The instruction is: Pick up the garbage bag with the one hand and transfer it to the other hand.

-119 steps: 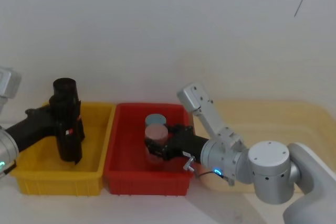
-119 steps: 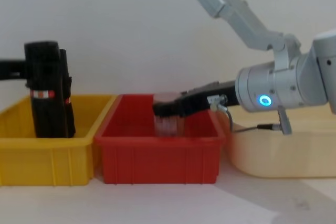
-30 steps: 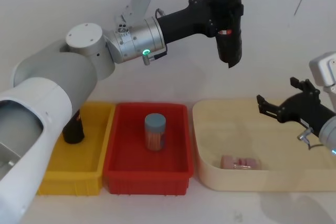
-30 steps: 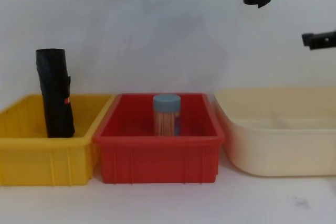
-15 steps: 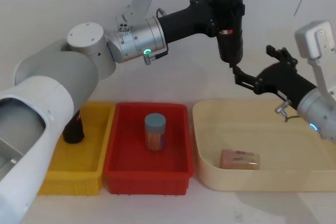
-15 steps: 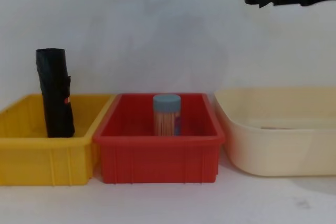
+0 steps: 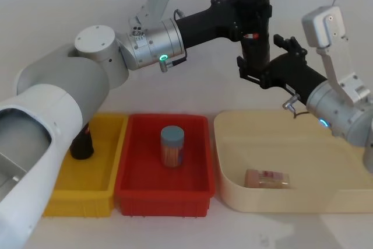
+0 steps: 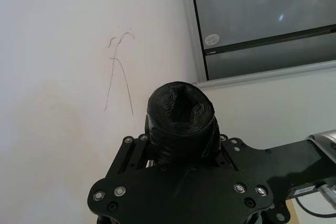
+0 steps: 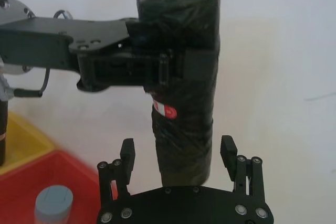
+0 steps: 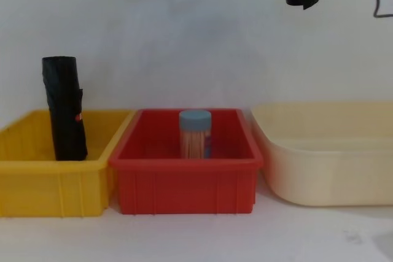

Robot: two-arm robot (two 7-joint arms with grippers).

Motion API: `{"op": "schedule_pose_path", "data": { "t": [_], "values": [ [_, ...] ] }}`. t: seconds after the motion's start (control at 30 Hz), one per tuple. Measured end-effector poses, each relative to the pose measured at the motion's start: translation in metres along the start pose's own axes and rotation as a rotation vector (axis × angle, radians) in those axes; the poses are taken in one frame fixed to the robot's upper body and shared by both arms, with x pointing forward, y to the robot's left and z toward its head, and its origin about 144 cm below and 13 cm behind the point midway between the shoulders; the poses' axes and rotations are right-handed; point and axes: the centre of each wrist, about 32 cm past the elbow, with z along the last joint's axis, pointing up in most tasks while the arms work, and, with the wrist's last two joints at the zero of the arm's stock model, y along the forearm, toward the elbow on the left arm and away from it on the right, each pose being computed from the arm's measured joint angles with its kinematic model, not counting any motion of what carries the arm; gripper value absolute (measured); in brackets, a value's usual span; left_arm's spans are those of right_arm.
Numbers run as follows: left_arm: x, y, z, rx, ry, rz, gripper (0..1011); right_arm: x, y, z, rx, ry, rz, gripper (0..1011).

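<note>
L end effector (image 7: 252, 13) raised, clamped, R end effector (image 7: 260, 68) open below

We record three containers in a row on the white table (image 7: 175, 231): a yellow plastic bin (image 7: 99, 193) at left, a red plastic bin (image 7: 192, 193) in the middle, a cream plastic tub (image 7: 230, 193) at right. The taller black roll (image 10: 64, 111) stands upright in the left one, a blue-capped clear jar (image 7: 172, 146) upright in the middle one, a pink-capped clear jar on its side in the right one. High above the left part of the right container, the black cylindrical roll of garbage bags (image 7: 255, 24) hangs upright in the left gripper (image 7: 250, 13), with the right gripper (image 7: 259, 62) at its lower end, a finger on either side.
</note>
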Motion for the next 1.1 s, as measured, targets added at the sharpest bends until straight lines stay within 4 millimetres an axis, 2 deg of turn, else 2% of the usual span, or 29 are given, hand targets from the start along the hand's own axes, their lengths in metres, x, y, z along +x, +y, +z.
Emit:
{"op": "schedule_pose_path", "data": {
  "t": [0.4, 0.57, 0.7, 0.73, 0.83, 0.97, 1.1],
  "values": [
    [0.000, 0.000, 0.000, -0.001, 0.000, -0.001, 371, -0.002, 0.020, 0.005, 0.018, -0.018, 0.004, 996],
    [0.000, 0.000, 0.000, 0.000, 0.000, 0.000, 371, -0.002, 0.026, 0.007, 0.022, -0.025, 0.004, 908],
    [0.000, 0.000, 0.000, 0.000, 0.000, 0.000, 371, -0.002, 0.028, 0.007, 0.024, -0.028, 0.004, 803],
    [0.000, 0.000, 0.000, 0.000, 0.000, 0.000, 371, -0.002, 0.029, 0.008, 0.025, -0.028, 0.004, 749],
    [0.000, 0.000, 0.000, 0.000, 0.000, 0.000, 371, -0.003, 0.030, 0.008, 0.026, -0.030, 0.004, 694],
    [0.000, 0.000, 0.000, 0.000, 0.000, 0.000, 371, -0.003, 0.032, 0.009, 0.028, -0.032, 0.004, 556],
    [0.000, 0.000, 0.000, 0.000, 0.000, 0.000, 371, -0.003, 0.033, 0.009, 0.028, -0.033, 0.004, 549]
  ]
}}
